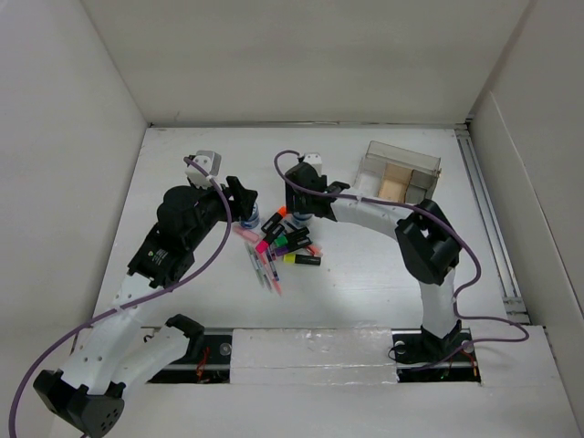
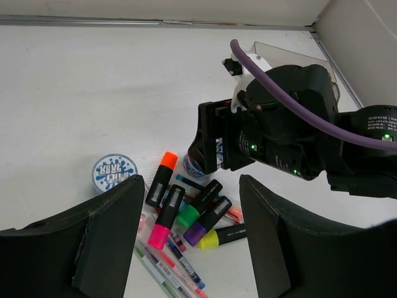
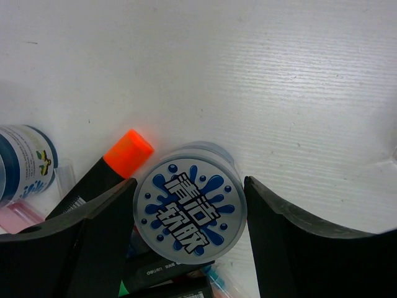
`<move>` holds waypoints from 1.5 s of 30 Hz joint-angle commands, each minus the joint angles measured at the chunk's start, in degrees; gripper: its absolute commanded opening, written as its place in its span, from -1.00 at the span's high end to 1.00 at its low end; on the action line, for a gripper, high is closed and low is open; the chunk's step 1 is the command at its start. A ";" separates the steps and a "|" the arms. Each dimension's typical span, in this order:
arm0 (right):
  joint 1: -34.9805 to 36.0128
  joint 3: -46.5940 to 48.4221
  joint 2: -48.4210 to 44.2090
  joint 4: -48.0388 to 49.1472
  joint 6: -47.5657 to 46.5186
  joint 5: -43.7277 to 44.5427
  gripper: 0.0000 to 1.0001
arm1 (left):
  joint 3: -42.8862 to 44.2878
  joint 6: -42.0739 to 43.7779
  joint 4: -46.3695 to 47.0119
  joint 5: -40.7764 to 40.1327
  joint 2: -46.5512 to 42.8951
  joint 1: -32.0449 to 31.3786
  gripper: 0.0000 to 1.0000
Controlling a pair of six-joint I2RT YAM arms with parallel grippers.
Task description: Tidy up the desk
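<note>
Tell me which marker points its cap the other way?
The orange-capped marker. Its cap points toward the far wall; the pink, green, purple and yellow caps point near-left.

A robotics lab test cell: a white tabletop boxed in by plain white panel walls, with a left arm and a right arm bolted at its near edge, trailing purple cables.

A white-and-blue labelled cylindrical container, left of the round tub with the blue splash-print lid, is cut off by the frame edge. Black marker barrels on the white matte worktop are partly hidden beneath that tub.
</note>
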 commanded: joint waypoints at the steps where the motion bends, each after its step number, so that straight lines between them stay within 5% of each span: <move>1: -1.00 0.76 -5.85 3.29 1.79 4.28 0.20 | -0.79 0.59 3.50 0.61 -1.21 0.22 -0.17; 11: -22.35 -14.53 -29.68 12.08 11.00 1.47 0.23 | -0.79 0.42 3.24 2.01 -1.21 0.22 -0.17; 23: -44.76 -23.41 -36.83 9.28 15.14 1.04 0.22 | -0.79 -0.02 3.94 3.68 -0.34 0.22 -0.16; 40: -45.83 -18.94 -23.38 8.30 14.54 -1.52 0.14 | -0.88 -0.03 4.03 3.95 -0.51 0.22 -0.16; 45: -45.14 -17.88 -21.36 7.16 15.50 1.46 -0.59 | -0.79 0.15 4.12 3.42 -0.60 0.22 -0.17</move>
